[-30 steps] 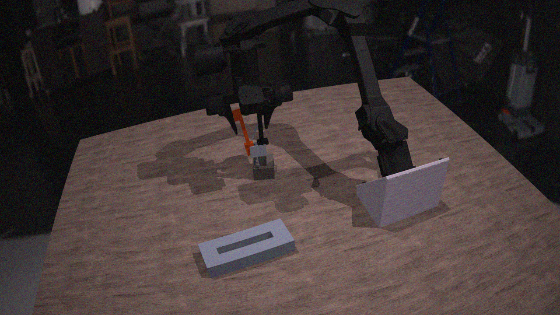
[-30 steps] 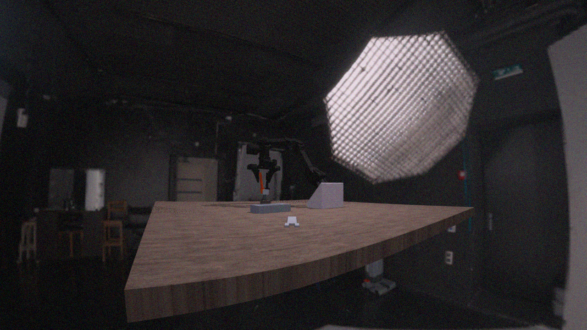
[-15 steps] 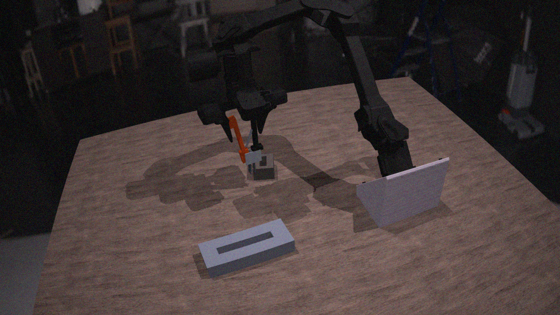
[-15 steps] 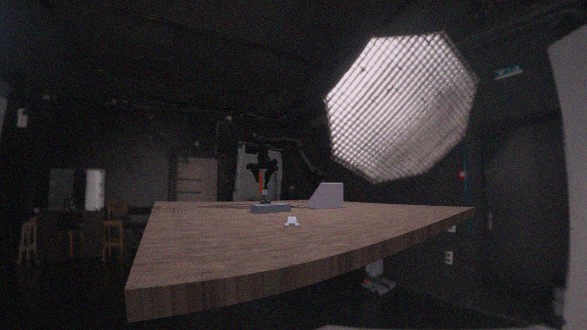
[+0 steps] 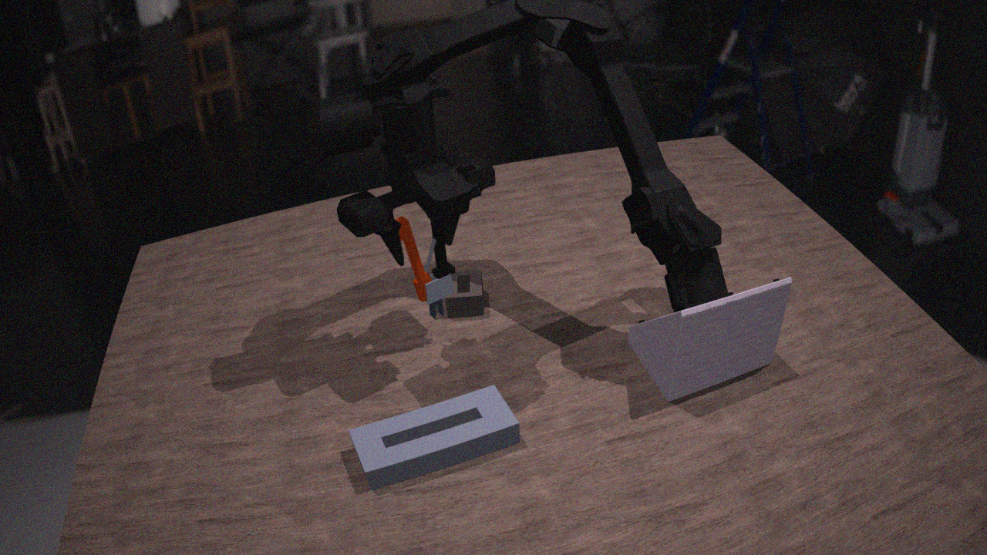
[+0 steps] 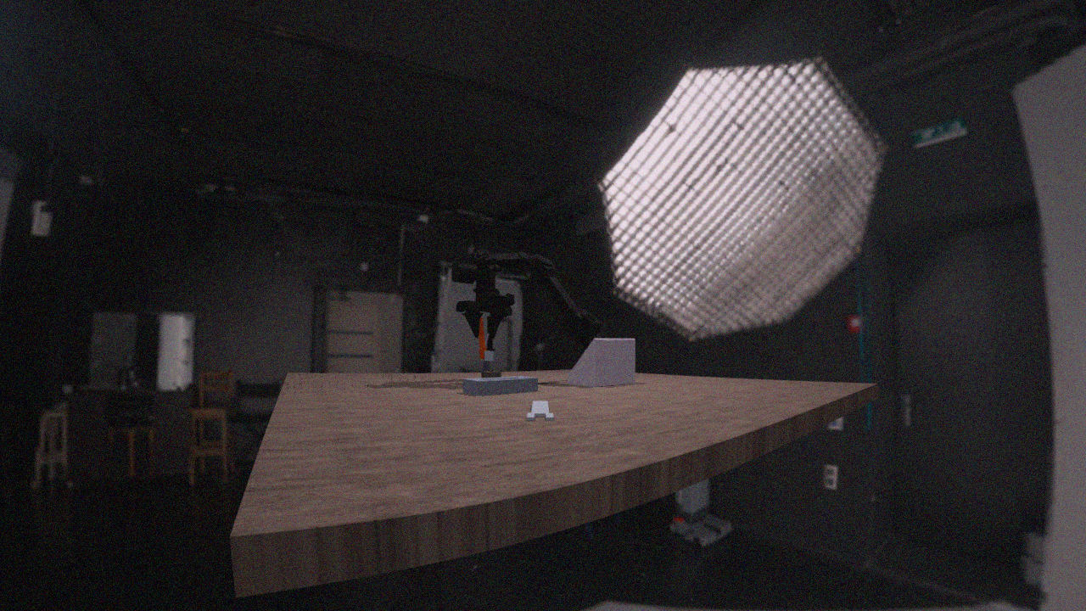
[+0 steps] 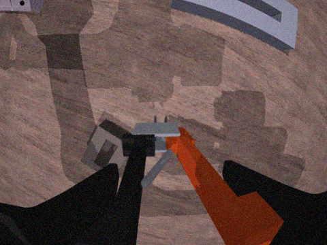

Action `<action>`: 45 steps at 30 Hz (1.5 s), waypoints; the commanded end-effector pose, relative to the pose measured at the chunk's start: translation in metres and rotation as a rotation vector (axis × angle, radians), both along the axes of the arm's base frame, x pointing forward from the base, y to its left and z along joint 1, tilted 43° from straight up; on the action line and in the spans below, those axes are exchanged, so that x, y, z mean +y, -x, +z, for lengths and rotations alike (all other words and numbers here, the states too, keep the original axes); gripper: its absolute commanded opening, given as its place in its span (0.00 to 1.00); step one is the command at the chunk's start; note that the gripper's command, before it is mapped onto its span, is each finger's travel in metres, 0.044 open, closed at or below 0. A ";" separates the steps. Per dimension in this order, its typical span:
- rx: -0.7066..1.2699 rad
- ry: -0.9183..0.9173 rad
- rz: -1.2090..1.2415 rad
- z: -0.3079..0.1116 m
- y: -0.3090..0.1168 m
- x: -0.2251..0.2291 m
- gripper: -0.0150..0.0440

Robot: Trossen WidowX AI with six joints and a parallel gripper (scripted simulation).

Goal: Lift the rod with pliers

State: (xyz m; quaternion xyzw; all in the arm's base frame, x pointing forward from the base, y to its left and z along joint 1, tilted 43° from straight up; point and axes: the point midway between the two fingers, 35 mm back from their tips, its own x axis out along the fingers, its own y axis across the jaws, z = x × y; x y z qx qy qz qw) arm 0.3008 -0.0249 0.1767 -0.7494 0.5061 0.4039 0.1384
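Note:
My gripper [image 5: 426, 253] [image 6: 484, 338] [image 7: 172, 170] is shut on the locking pliers [image 5: 412, 255] [image 7: 211, 184], one finger at the orange handle, the other at the black handle. The pliers' grey head [image 5: 440, 286] [image 7: 156, 128] hangs in front of the fingers; two thin jaw prongs stand slightly apart beyond it in the wrist view. The dark grey holster [image 5: 469, 304] [image 7: 97, 137] is on the table beside the head, its slot free of the jaws. The blue-grey channel block [image 5: 500, 414] [image 6: 501, 385] [image 7: 289, 25] lies nearer the top camera. The rod cannot be seen in its dark slot.
A pale wedge-shaped block [image 5: 717, 338] [image 6: 615, 361] stands at the arm's base, and its corner shows in the wrist view [image 7: 20, 6]. A small white piece [image 6: 540, 408] is on the table in front of the channel block in the exterior view.

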 end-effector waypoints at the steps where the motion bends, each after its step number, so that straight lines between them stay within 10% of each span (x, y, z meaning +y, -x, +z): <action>1: 0.035 -0.001 0.053 -0.004 -0.005 0.009 0.79; 45: 0.409 0.081 0.484 -0.056 -0.024 0.074 0.79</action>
